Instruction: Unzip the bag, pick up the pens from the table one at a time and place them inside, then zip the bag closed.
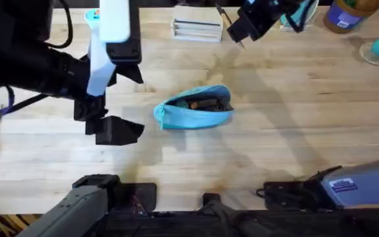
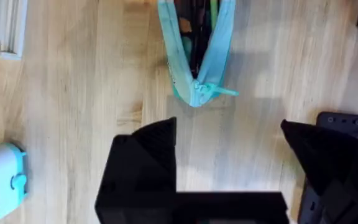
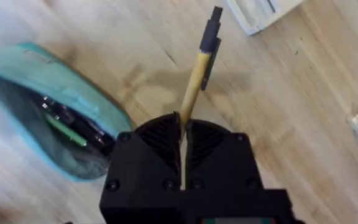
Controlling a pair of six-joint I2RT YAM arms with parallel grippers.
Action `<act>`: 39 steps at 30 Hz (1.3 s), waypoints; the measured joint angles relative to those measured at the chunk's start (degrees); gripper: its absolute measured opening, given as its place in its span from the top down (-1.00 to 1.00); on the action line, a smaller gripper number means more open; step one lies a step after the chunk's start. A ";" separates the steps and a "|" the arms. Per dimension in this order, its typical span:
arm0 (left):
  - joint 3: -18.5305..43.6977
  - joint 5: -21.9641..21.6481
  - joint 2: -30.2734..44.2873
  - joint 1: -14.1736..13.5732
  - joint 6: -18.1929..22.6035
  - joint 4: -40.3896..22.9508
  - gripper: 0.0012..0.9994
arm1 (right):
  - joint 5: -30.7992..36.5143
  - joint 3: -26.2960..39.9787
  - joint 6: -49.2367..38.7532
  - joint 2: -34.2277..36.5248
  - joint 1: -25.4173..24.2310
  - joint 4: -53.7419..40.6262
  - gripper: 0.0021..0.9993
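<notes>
Left gripper [image 2: 229,168]: jaws spread, just short of the bag's [image 1: 194,109] zipper end. Bag lies unzipped mid-worktop [image 1: 275,131]. Right gripper [image 3: 184,134]: jaws pinching yellow pen [image 3: 197,78], raised beyond the bag.

The bag [image 1: 194,108] lies mid-bench [image 1: 295,131], pens [image 1: 206,103] inside it. Left end effector [image 1: 110,125] sits just left of it; right end effector [image 1: 242,29] beyond it, holding a pen [image 3: 197,68].
</notes>
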 joint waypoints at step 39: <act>0.00 0.00 0.00 0.00 0.00 0.00 -0.99 | -8.96 -29.29 -39.02 -11.88 14.43 1.47 0.94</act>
